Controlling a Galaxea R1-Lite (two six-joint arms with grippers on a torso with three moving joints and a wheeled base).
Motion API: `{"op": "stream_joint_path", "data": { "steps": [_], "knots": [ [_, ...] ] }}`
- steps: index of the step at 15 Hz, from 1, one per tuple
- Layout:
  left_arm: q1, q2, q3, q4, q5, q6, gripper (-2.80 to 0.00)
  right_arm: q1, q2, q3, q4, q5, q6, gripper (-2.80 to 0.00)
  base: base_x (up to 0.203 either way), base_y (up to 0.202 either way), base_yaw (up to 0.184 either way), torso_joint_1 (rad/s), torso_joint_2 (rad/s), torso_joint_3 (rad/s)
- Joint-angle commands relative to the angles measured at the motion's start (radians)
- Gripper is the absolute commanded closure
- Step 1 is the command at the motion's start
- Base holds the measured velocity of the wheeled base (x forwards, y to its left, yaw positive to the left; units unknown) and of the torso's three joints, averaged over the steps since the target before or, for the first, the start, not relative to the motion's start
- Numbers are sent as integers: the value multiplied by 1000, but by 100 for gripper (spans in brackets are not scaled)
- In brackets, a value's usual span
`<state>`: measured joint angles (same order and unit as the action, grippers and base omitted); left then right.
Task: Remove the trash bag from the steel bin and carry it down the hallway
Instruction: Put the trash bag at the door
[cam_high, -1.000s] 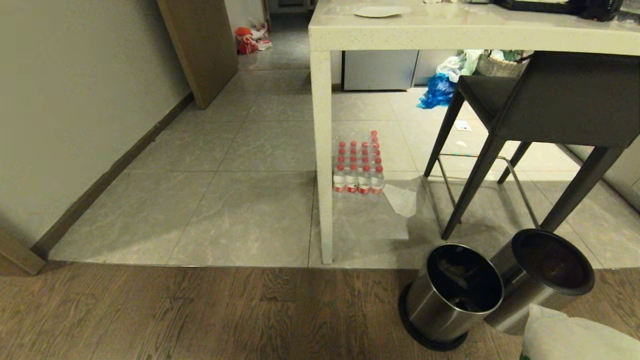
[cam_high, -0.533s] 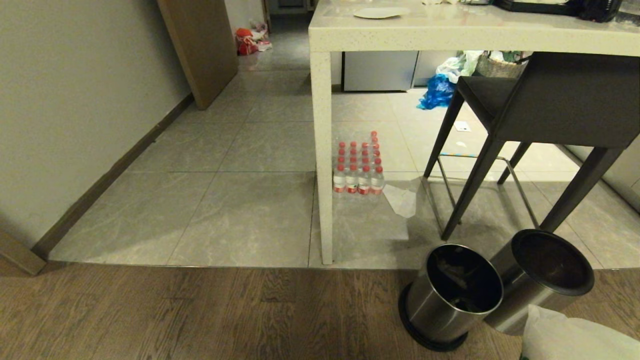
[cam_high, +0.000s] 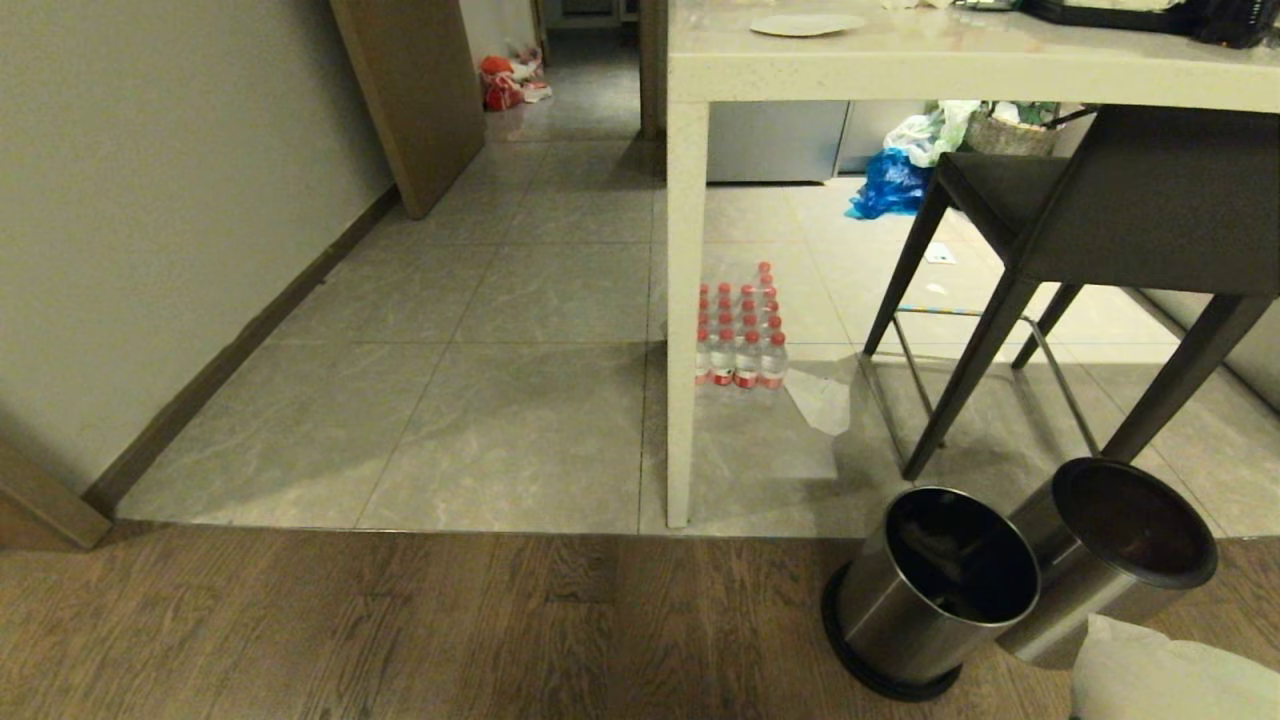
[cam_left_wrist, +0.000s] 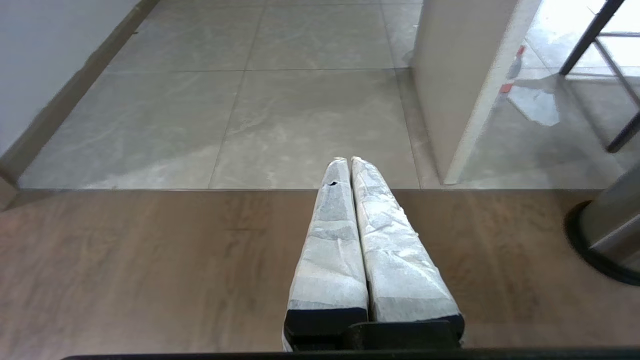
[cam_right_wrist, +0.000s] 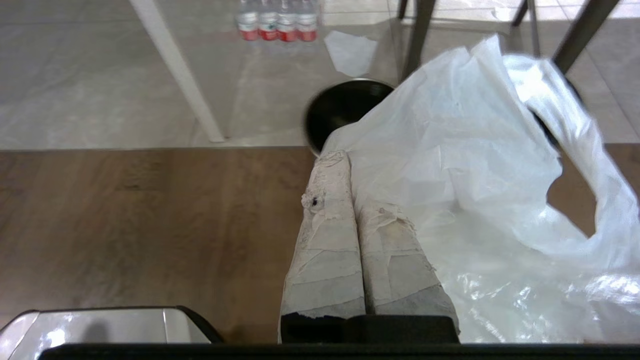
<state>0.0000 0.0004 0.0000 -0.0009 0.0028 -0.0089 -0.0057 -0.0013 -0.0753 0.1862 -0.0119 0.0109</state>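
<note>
Trash bag (cam_right_wrist: 465, 165) is out of the steel bin (cam_high: 935, 590) and held by the right gripper (cam_right_wrist: 342, 155), whose taped fingers (cam_right_wrist: 325, 240) are pressed together on the plastic; the bag drapes to the gripper's right, over the wood floor (cam_high: 400, 630). The bin stands uncovered at near right, touching a second steel bin (cam_high: 1120, 545). Left gripper (cam_left_wrist: 348, 161) is empty, fingers closed against each other. The hallway (cam_high: 540, 190) of grey tiles runs far left, past the table leg (cam_high: 684, 320) and bottled water pack (cam_high: 742, 335).
</note>
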Motion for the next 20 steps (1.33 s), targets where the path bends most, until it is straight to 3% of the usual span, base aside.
{"op": "stream_joint_path", "data": {
  "steps": [1,20],
  "knots": [
    [0,0,0,-1,-1,0,0,0,0,0,1,0,0,0,0,195,3,2,6,2],
    [0,0,2,-1,-1,1,0,0,0,0,1,0,0,0,0,192,0,2,2,2]
  ]
}}
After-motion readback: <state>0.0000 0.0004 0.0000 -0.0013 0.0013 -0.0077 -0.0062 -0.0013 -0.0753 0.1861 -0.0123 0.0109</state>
